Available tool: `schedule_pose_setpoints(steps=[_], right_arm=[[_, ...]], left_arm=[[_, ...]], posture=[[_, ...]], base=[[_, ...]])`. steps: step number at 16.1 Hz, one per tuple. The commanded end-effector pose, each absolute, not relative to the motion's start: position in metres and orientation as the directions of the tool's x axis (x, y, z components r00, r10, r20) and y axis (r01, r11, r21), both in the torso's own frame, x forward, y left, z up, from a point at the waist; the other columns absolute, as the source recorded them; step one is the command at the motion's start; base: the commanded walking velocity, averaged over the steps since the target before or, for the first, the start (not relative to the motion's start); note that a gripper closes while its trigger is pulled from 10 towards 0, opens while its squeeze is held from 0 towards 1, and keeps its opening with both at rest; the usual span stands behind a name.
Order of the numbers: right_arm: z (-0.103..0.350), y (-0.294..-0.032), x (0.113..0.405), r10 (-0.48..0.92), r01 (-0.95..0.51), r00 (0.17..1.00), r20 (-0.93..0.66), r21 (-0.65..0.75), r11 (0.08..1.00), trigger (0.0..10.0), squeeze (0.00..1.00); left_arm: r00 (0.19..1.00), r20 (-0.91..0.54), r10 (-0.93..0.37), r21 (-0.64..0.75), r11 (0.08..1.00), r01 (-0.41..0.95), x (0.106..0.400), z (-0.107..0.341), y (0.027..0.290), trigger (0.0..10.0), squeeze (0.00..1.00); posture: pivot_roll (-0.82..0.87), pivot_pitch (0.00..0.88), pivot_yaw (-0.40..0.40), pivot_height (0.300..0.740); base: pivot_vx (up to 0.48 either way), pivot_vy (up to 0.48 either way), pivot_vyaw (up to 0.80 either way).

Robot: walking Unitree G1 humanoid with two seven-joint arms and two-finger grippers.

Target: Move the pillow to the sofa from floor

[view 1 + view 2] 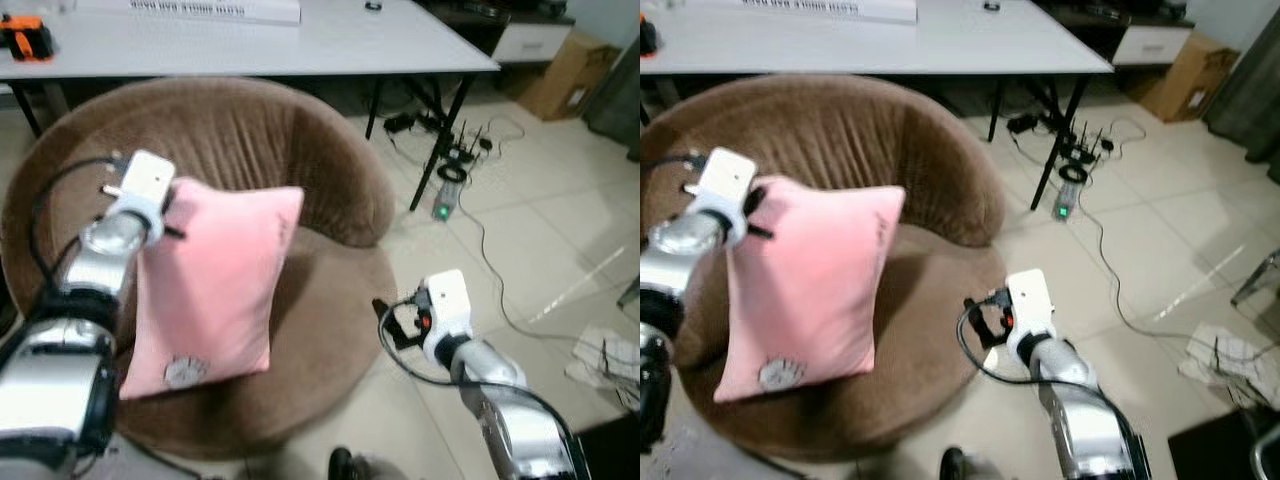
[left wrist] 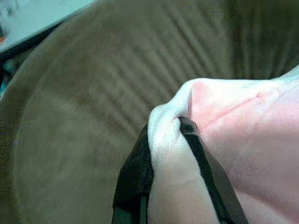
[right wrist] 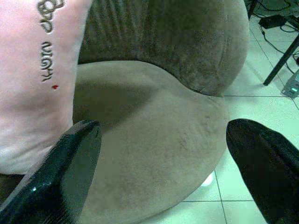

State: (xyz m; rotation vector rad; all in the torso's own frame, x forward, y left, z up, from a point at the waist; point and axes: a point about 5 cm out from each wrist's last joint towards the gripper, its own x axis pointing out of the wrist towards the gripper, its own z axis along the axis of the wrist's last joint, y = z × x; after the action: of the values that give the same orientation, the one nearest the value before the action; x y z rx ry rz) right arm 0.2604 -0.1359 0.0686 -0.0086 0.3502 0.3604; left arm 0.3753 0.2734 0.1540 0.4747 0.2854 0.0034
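A pink pillow stands upright on the seat of the round brown sofa chair, leaning toward the backrest. My left gripper is shut on the pillow's upper left corner; the left wrist view shows its black fingers pinching the pink fabric. My right gripper hangs open beside the chair's front right edge, apart from the pillow. In the right wrist view its two fingertips frame the seat cushion and the pillow's embroidered side.
A white table stands behind the chair, an orange tool at its left end. Cables and a power strip lie on the tiled floor to the right. A cardboard box sits far right, crumpled paper near right.
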Motion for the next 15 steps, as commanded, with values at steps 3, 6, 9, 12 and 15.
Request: schedule_pose_setpoints(steps=[3,6,9,12,15], right_arm=[[0.074,-0.138,0.26,0.32,-0.322,0.891,-0.323,0.049,0.946,10.0,0.31],[0.075,-0.138,0.258,0.31,-0.31,0.894,-0.322,0.056,0.949,10.0,0.3],[0.074,-0.141,0.255,0.298,-0.296,0.898,-0.325,0.056,0.953,10.0,0.31],[0.074,-0.143,0.252,0.295,-0.295,0.896,-0.332,0.053,0.954,10.0,0.31],[0.073,-0.143,0.252,0.298,-0.298,0.895,-0.332,0.051,0.953,10.0,0.3]], left_arm=[[0.969,-0.203,0.138,0.562,0.827,0.0,0.385,0.184,0.283,10.0,0.0],[0.958,-0.225,0.179,0.632,0.775,0.004,0.385,0.183,0.286,10.0,0.0],[0.954,-0.233,0.19,0.58,0.815,-0.021,0.384,0.181,0.288,10.0,1.0],[0.948,-0.236,0.214,0.574,0.818,-0.042,0.383,0.18,0.29,10.0,1.0],[0.952,-0.195,0.237,0.59,0.804,-0.08,0.385,0.192,0.294,10.0,1.0]], posture=[[-0.06,0.064,-0.089,0.74],[-0.08,0.069,-0.08,0.74],[-0.1,0.074,-0.08,0.74],[-0.1,0.079,-0.086,0.74],[-0.1,0.073,-0.086,0.74]], base=[[0.0,0.0,0.0],[0.0,0.0,0.0],[0.0,0.0,0.0],[0.0,0.0,0.0],[0.0,0.0,0.0]])
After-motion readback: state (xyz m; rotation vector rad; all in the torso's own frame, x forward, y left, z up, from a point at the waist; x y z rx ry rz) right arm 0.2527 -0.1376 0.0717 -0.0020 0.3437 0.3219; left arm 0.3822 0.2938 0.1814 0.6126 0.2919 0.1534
